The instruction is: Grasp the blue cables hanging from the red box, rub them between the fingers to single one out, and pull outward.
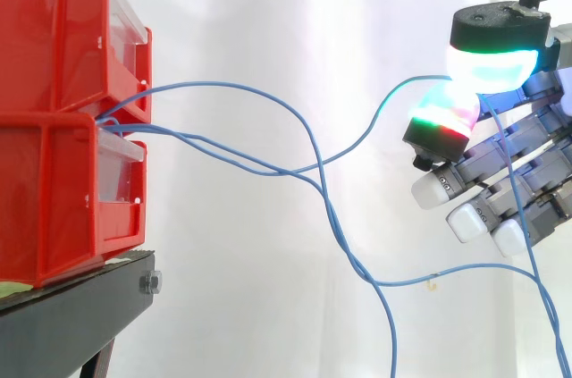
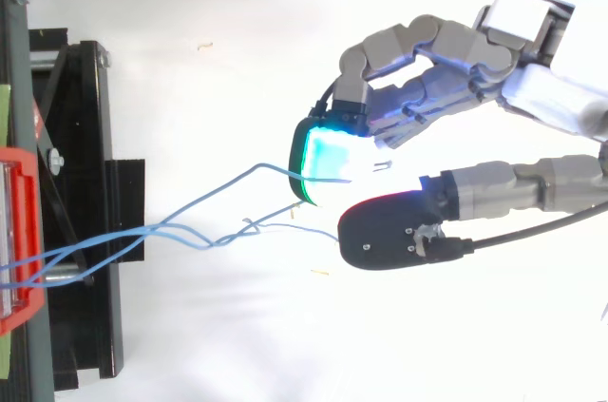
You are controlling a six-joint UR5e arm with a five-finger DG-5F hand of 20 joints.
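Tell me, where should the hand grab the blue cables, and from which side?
Probably on the loose stretch hanging in the air, well away from the red bins, coming from the open side facing the bin fronts. The blue cables leave there and droop freely. The hand pinches one there between its pads.

- Red bins (image 1: 45, 172): glossy plastic, with clear fronts (image 1: 121, 172).
- Blue cables (image 1: 268, 172): smooth sheath.
- Stand (image 1: 80, 306): matt black metal.
- Curtain (image 1: 268, 3): white cloth.
- Hand (image 1: 523, 159): grey metal links, translucent pads (image 1: 490, 65).
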